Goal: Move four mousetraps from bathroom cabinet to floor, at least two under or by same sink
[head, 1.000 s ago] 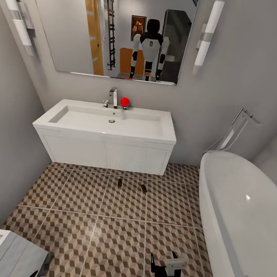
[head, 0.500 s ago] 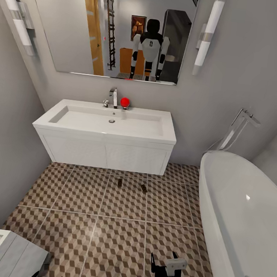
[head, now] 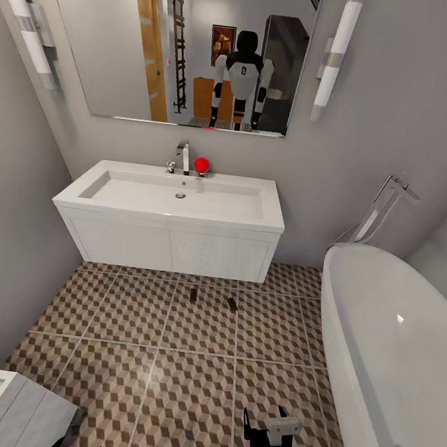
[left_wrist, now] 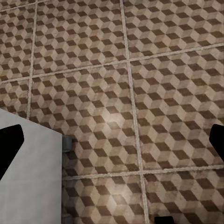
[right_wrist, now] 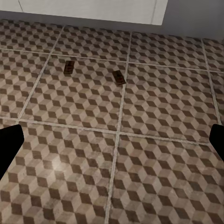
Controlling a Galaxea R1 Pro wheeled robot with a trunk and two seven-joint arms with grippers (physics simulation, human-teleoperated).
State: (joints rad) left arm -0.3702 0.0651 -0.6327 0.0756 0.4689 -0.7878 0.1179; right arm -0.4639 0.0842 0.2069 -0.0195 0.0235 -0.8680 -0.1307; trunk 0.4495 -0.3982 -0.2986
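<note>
Even, bright-ish sim lighting, soft shadow under vanity [head: 168,248]. Small glare spot inside tub [head: 400,318]. Slight render softness, wide-angle stretch at head view edges. Wrist views' floor [right_wrist: 140,140] sharp enough.

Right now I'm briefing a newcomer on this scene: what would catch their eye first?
Probably the white bathroom sink under the mirror, which reflects the robot. Next, two mousetraps on the bathroom floor just before it, and the bathtub at the right.

The matt square floor tiles [head: 190,393] carry a printed brown, beige and white cube pattern. The white rectangular basin [head: 178,197] looks smooth and satiny, its tap [head: 183,156] polished chrome. The white oval bathtub [head: 389,353] at right shines glossy.
</note>
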